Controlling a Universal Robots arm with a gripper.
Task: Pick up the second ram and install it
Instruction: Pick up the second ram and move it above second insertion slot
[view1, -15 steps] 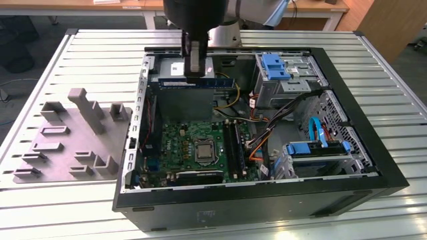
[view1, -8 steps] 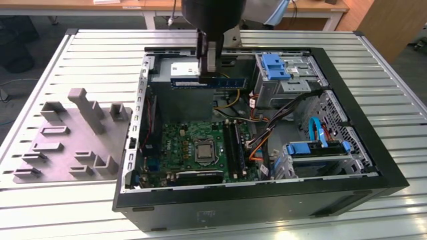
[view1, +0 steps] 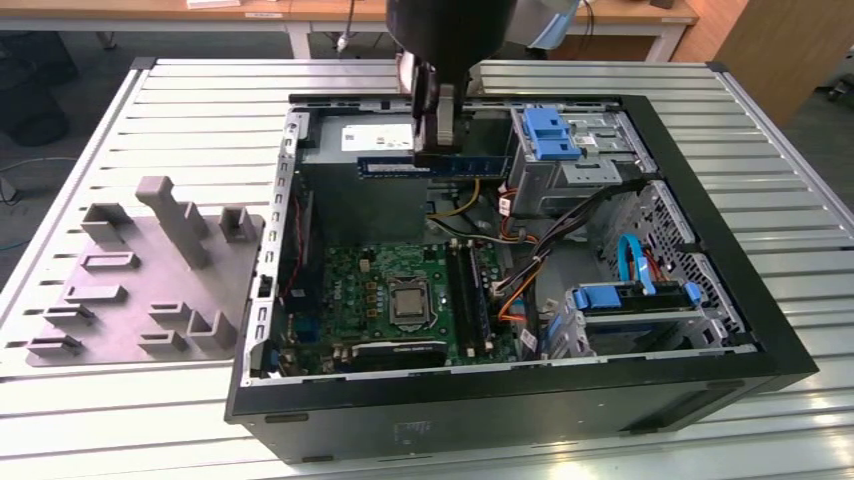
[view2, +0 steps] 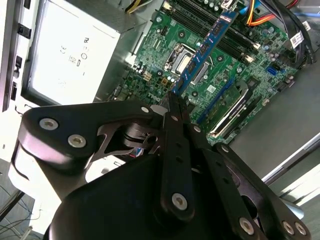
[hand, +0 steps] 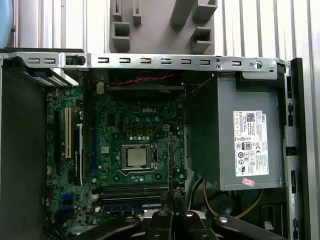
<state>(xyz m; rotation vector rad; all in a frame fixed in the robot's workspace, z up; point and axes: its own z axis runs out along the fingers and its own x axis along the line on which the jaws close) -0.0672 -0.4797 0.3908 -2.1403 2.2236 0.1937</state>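
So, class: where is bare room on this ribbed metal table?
Bare ribbed metal table: at the exterior view's right of the open black computer case, and in front of the grey plastic fixture block. Crowded: inside the case.

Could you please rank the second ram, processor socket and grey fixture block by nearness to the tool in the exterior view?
1. second ram, held in the tool
2. processor socket, on the motherboard
3. grey fixture block, the exterior view's left

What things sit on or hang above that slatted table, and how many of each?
computer case: 1
fixture block: 1
ram, clamped in the gripper: 1
Total: 3
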